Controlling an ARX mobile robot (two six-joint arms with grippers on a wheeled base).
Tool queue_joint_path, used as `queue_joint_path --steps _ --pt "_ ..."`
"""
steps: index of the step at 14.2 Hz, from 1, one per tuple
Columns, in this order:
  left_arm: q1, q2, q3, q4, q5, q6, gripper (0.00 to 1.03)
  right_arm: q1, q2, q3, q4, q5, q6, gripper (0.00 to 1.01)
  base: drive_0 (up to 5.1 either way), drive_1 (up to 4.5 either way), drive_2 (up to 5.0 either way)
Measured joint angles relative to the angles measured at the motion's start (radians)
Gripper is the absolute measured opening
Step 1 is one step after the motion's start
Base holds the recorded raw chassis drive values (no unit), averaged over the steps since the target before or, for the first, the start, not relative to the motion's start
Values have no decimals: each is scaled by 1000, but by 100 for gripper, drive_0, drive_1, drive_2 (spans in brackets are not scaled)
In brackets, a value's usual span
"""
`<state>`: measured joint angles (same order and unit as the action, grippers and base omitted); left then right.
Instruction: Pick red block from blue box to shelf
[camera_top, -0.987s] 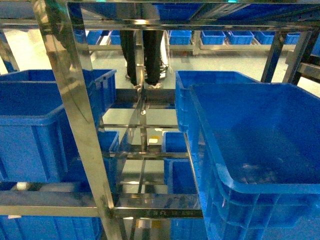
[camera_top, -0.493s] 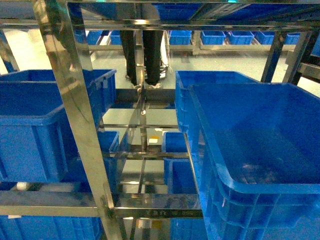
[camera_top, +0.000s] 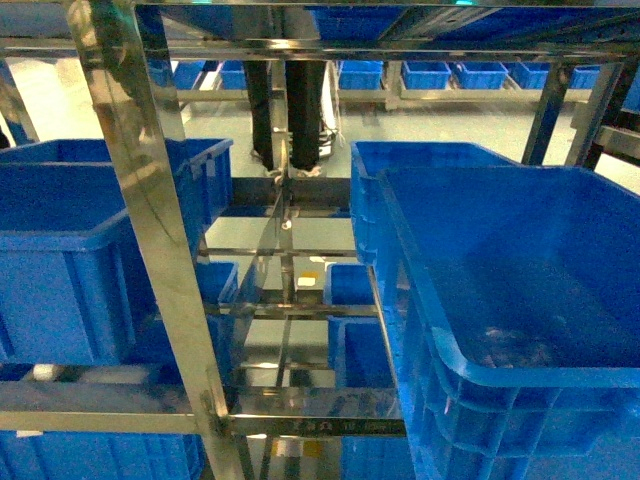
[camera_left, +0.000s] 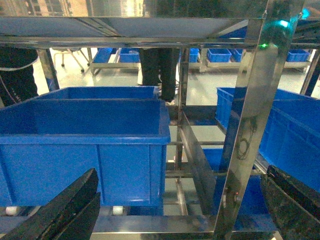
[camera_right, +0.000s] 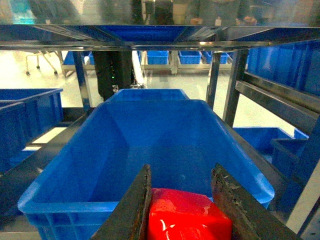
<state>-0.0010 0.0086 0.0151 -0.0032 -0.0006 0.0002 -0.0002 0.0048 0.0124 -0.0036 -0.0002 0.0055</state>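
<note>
Your right gripper (camera_right: 181, 200) is clamped on the red block (camera_right: 187, 215), which sits between its two dark fingers (camera_right: 134, 210) at the bottom of the right wrist view, its glossy top catching the light. Beyond the block lies a blue crate (camera_right: 100, 165), open-topped, resting on the shelf (camera_right: 260, 95), whose steel rails and posts frame the scene above and to the right.

Your left gripper (camera_left: 180, 210) stands wide open and holds nothing: one dark finger (camera_left: 65, 210) shows at the lower left of the left wrist view, the other at the lower right edge, well apart. Between them you see a shiny upright post of the shelf and, to the left, another blue crate (camera_left: 85, 150) sitting on a rail.

From the head view neither gripper shows. You look through the steel posts of the shelf (camera_top: 150, 220) at a large blue crate on the right (camera_top: 520, 300), close to the camera, and one on the left (camera_top: 60, 250), with further crates on the tiers below and on racks across the pale floor (camera_top: 440, 120). A person's dark-trousered legs (camera_top: 290, 110) stand behind the shelf, near the middle. The light turquoise box cannot be made out in any view
</note>
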Motion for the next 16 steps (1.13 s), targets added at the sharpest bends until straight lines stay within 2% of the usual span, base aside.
queue_joint_path --steps 1,2,3,4,6,7,9,10,12,13,14,15,16 --pt "0 0 0 0 -1 0 98 72 293 68 -36 175 -103 29 0 0 0" --pt "0 0 0 0 0 0 98 25 785 190 349 111 -68 29 0 0 0" --pt "0 0 0 0 0 0 98 39 1126 323 544 79 -34 29 0 0 0" --pt "0 0 0 0 0 0 98 65 1317 418 623 82 -29 29 0 0 0" --pt "0 0 0 0 0 0 98 95 1584 562 647 89 -11 32 0 0 0" --pt "0 0 0 0 0 0 98 108 1694 614 646 90 2 47 0 0 0" --pt "0 0 0 -1 0 0 98 138 1689 583 697 147 2 65 0 0 0" --pt "0 0 0 0 0 0 98 156 1573 522 742 188 2 82 0 0 0" --pt "0 0 0 0 0 0 98 183 1440 427 787 198 3 99 0 0 0" --pt "0 0 0 0 0 0 98 198 1412 350 881 204 5 97 0 0 0" --pt "0 0 0 -1 1 0 98 194 1410 260 1028 187 2 87 0 0 0" --pt "0 0 0 0 0 0 98 173 1382 195 1116 173 1 74 0 0 0" --pt "0 0 0 -2 0 0 98 153 1309 174 1119 155 1 61 0 0 0"
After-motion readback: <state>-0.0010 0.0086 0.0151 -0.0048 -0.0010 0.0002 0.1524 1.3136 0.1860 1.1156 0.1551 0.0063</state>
